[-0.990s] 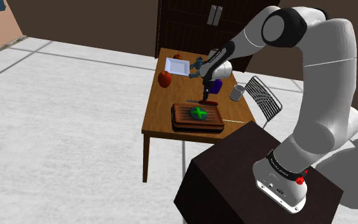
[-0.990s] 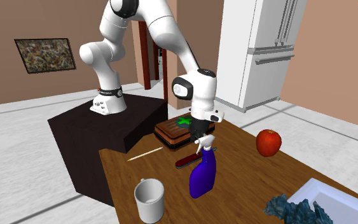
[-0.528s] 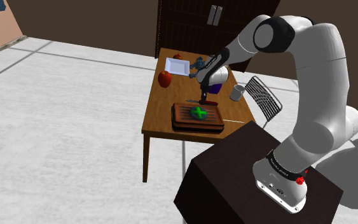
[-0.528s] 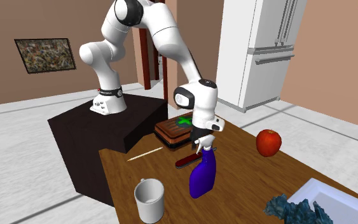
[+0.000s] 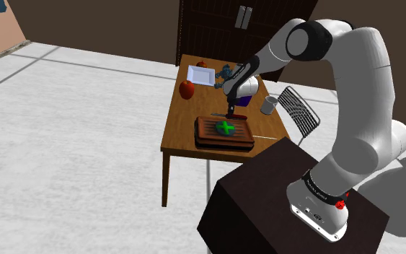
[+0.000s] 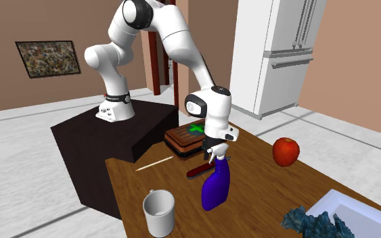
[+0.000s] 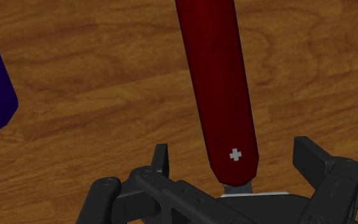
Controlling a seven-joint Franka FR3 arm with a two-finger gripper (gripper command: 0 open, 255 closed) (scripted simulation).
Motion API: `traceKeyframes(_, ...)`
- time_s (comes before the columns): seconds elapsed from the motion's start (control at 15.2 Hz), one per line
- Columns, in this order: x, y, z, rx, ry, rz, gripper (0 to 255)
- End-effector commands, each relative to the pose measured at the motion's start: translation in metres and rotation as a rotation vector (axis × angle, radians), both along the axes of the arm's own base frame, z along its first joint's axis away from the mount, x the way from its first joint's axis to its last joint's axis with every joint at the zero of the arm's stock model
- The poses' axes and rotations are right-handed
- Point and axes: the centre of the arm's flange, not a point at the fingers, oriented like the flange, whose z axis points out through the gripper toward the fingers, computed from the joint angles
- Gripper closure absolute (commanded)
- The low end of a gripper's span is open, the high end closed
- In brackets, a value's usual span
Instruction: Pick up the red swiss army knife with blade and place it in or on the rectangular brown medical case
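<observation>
Looking from the shoulder: a wooden table [image 5: 179,133] stands on a pale tiled floor, in front of a dark cabinet [image 5: 215,29] and a brown wall.
Stand: a dark box [image 5: 266,195] just beside the table's near end.
Case: the brown case [image 5: 225,132], marked with a green cross, lies on the table's near end.
Other things there: a red apple [image 5: 187,89], a white tray [image 5: 200,74] and a mug [image 5: 267,105], with a wire chair [image 5: 298,112] at the shoulder view's right.
Gripper: the gripper [image 5: 230,112] hangs low over the table, just beyond the case.
Second exterior view, room: a white fridge [image 6: 287,54], tan walls and a framed picture [image 6: 48,57].
Knife: the red knife [image 6: 197,169] lies flat on the wood between the case and a blue spray bottle [image 6: 216,184].
Nearby: a thin pale stick [image 6: 155,163] lies on the tabletop.
Wrist view, wood: warm brown grain.
Fingers: the fingers [image 7: 161,159] are spread on either side of the knife's end with the white cross, touching neither side.
Hold: nothing is held.
</observation>
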Motion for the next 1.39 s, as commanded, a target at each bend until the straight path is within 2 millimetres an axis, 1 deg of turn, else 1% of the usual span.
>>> traceKeyframes(0.0,0.0,0.0,0.0,0.0,0.0,0.0,255)
traceKeyframes(0.46,0.003,0.001,0.0,0.0,0.0,0.0,255)
traceKeyframes(0.59,0.0,0.0,0.0,0.0,0.0,0.0,255)
traceKeyframes(1.32,0.0,0.0,0.058,0.0,0.0,0.0,255)
